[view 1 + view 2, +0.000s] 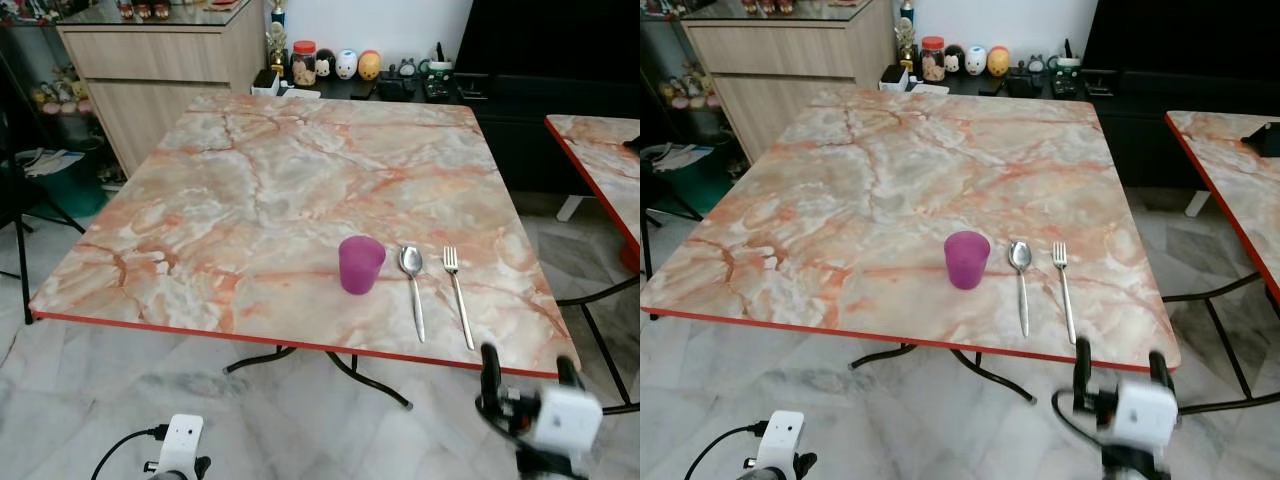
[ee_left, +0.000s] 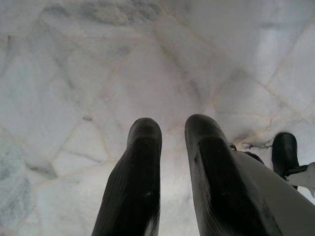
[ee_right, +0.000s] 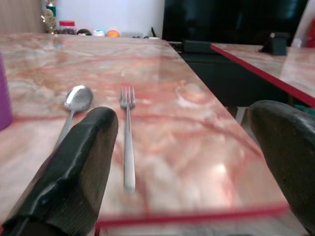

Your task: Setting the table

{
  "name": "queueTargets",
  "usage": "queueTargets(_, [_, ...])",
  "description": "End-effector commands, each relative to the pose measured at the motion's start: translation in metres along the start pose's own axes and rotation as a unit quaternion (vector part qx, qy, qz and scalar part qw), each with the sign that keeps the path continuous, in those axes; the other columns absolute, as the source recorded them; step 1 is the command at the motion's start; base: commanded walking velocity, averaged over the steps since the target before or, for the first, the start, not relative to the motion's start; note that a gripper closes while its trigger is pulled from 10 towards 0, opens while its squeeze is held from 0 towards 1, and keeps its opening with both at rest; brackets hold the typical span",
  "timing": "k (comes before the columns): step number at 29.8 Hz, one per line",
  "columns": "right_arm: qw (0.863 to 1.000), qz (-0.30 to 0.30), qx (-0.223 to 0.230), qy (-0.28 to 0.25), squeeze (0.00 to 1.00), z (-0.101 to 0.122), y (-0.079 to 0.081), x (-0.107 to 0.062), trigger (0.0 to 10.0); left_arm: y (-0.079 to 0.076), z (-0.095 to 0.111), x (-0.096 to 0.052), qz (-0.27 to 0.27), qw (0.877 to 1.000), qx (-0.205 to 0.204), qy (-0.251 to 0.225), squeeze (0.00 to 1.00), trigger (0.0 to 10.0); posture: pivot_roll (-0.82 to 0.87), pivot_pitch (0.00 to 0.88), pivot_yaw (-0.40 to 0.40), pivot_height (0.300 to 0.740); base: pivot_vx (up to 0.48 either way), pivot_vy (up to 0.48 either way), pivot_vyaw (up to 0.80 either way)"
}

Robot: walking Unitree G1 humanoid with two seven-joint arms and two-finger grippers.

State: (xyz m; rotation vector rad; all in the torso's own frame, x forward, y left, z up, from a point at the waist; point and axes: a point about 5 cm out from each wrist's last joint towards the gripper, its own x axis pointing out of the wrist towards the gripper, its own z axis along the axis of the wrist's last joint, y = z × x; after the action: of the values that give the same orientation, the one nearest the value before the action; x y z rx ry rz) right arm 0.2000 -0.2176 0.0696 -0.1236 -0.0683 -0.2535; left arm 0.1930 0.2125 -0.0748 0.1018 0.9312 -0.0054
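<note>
marble-topped counter (image 1: 250, 190) holds a purple cup (image 1: 360, 264), spoon (image 1: 412, 285) and fork (image 1: 456, 291); the right pincer (image 1: 528, 375), wide open and empty above its edge, could knock the fork askew.

On the bench (image 1: 250, 190), lower centre of the frame, the cup (image 1: 360, 264) stands left of the spoon (image 1: 412, 280); the fork (image 1: 456, 295) lies just right of the spoon, both near the front edge.

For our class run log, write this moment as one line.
table: purple plastic cup, steel spoon, steel fork in a row | right claw: open, near table edge | left claw: over floor
</note>
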Motion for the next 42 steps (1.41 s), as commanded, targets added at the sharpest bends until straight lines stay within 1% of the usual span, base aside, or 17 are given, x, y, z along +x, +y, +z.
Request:
queueTargets(1, [1.0, -0.014, -0.002, 0.003, 0.0, 0.004, -0.007, 0.015, 10.0, -0.001, -0.001, 0.0, -0.002, 1.0, 0.001, 0.003, 0.0, 10.0, -0.04, 0.0, 0.013, 0.74, 0.0, 0.0, 0.0])
queueTargets(3, [1.0, -0.021, -0.009, 0.007, 0.0, 0.01, -0.008, 0.034, 10.0, -0.002, -0.001, 0.0, -0.001, 1.0, -0.002, 0.003, 0.0, 10.0, -0.04, 0.0, 0.013, 0.74, 0.0, 0.0, 0.0])
queueTargets(4, [1.0, -0.019, 0.023, 0.002, 0.0, 0.018, -0.006, 0.053, 10.0, -0.002, -0.001, 0.0, -0.001, 1.0, -0.003, 0.003, 0.0, 10.0, -0.04, 0.0, 0.02, 0.74, 0.0, 0.0, 0.0])
queueTargets(5, [0.999, -0.018, 0.034, 0.001, 0.0, 0.02, -0.005, 0.057, 10.0, -0.002, -0.001, 0.0, -0.001, 1.0, -0.004, 0.003, 0.0, 10.0, -0.04, 0.0, 0.02, 0.74, 0.0, 0.0, 0.0])
queueTargets(6, [1.0, -0.006, 0.016, -0.008, 0.0, 0.027, -0.002, 0.073, 10.0, -0.001, -0.001, 0.0, -0.001, 1.0, -0.001, 0.003, 0.0, 10.0, -0.04, 0.0, 0.021, 0.74, 0.0, 0.0, 0.0])
queueTargets(7, [1.0, -0.004, 0.01, -0.009, 0.0, 0.029, -0.001, 0.077, 10.0, -0.001, -0.001, 0.0, -0.001, 1.0, -0.001, 0.003, 0.0, 10.0, -0.04, 0.0, 0.021, 0.74, 0.0, 0.0, 0.0])
queueTargets(9, [0.999, 0.02, 0.041, 0.003, 0.0, 0.038, 0.011, 0.102, 10.0, 0.0, -0.001, 0.0, 0.004, 1.0, -0.006, 0.002, 0.0, 10.0, -0.03, 0.0, 0.02, 0.74, 0.0, 0.0, 0.0])
queueTargets(10, [0.999, 0.02, 0.041, 0.003, 0.0, 0.038, 0.011, 0.102, 10.0, 0.0, -0.001, 0.0, 0.004, 1.0, -0.006, 0.002, 0.0, 10.0, -0.03, 0.0, 0.02, 0.74, 0.0, 0.0, 0.0])
queueTargets(12, [0.998, 0.033, 0.05, 0.015, 0.0, 0.04, 0.018, 0.113, 10.0, 0.0, -0.001, 0.0, 0.006, 1.0, -0.006, 0.002, 0.0, 10.0, -0.03, 0.0, 0.023, 0.74, 0.0, 0.0, 0.0])
queueTargets(14, [0.995, 0.04, 0.074, 0.053, 0.0, 0.04, 0.033, 0.133, 10.0, 0.0, -0.002, 0.0, 0.006, 1.0, -0.005, 0.002, 0.0, 10.0, -0.03, 0.0, 0.023, 0.74, 0.0, 0.0, 0.0])
queueTargets(15, [0.994, 0.04, 0.079, 0.059, 0.0, 0.041, 0.036, 0.137, 10.0, 0.0, -0.002, 0.0, 0.006, 1.0, -0.005, 0.002, 0.0, 10.0, -0.03, 0.0, 0.023, 0.74, 0.0, 0.0, 0.0])
queueTargets(19, [0.993, 0.039, 0.091, 0.071, 0.0, 0.044, 0.046, 0.146, 10.0, 0.0, -0.002, 0.0, 0.006, 1.0, -0.004, 0.003, 0.0, 10.0, -0.02, 0.0, 0.026, 0.74, 0.0, 0.0, 0.0])
queueTargets(20, [0.99, 0.05, 0.095, 0.092, 0.0, 0.042, 0.054, 0.15, 10.0, 0.0, -0.002, 0.0, 0.006, 1.0, -0.005, 0.003, 0.0, 10.0, -0.02, 0.0, 0.022, 0.74, 0.0, 0.0, 0.0])
queueTargets(24, [0.988, 0.057, 0.086, 0.116, 0.0, 0.041, 0.063, 0.154, 10.0, -0.001, -0.002, 0.0, 0.006, 1.0, -0.007, 0.002, 0.0, 10.0, -0.01, 0.0, 0.016, 0.74, 0.0, 0.0, 0.0])
queueTargets(29, [0.989, 0.02, 0.075, 0.129, 0.0, 0.038, 0.051, 0.159, 10.0, -0.001, -0.003, 0.0, 0.006, 1.0, -0.008, 0.003, 0.0, 10.0, -0.01, 0.0, 0.012, 0.74, 0.0, 0.0, 0.0])
queueTargets(35, [0.985, -0.002, 0.06, 0.164, 0.0, 0.023, 0.033, 0.156, 10.0, -0.002, -0.004, 0.0, 0.006, 1.0, -0.01, 0.005, 0.0, 10.0, -0.02, 0.0, 0.009, 0.74, 0.0, 0.0, 0.0])
queueTargets(42, [0.977, 0.016, 0.065, 0.204, 0.0, 0.01, 0.036, 0.151, 10.0, -0.001, -0.003, 0.0, 0.006, 1.0, -0.01, 0.004, 0.0, 10.0, -0.02, 0.0, 0.011, 0.74, 0.0, 0.0, 0.0])
